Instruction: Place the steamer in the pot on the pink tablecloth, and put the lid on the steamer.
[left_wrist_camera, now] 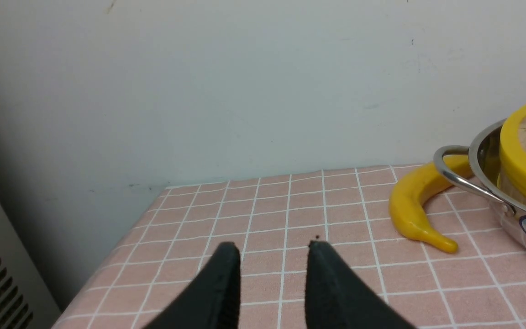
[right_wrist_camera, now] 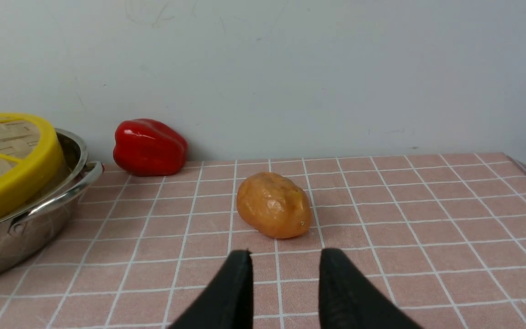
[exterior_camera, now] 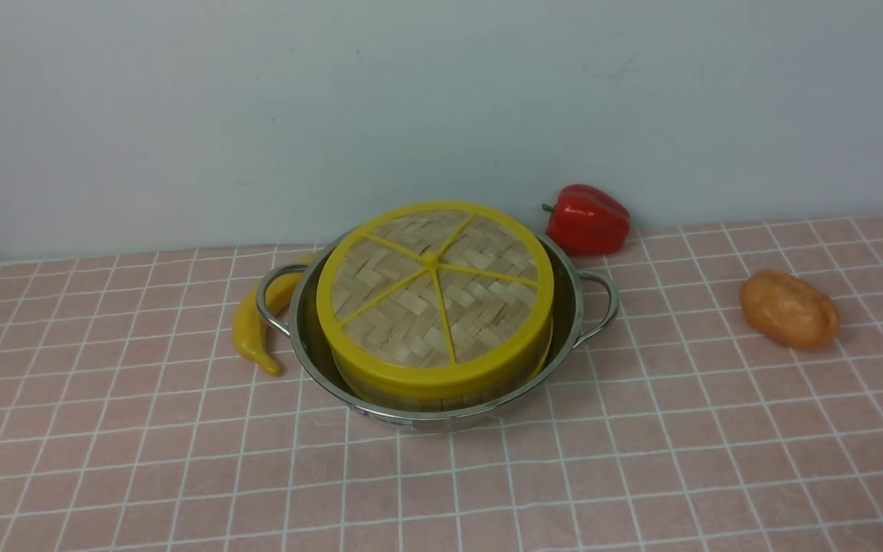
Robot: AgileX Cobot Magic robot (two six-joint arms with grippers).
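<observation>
In the pot, the lid lies apart from both grippers.

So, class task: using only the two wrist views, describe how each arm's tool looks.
Left tool: two matte black fingers tapering to blunt tips, no markings or cables in view. Right tool: the same, two plain black tapered fingers. The arms themselves are out of frame.

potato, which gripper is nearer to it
Right. The right gripper hangs open just short of the potato; the left gripper is beyond the pot, near the banana.
</observation>
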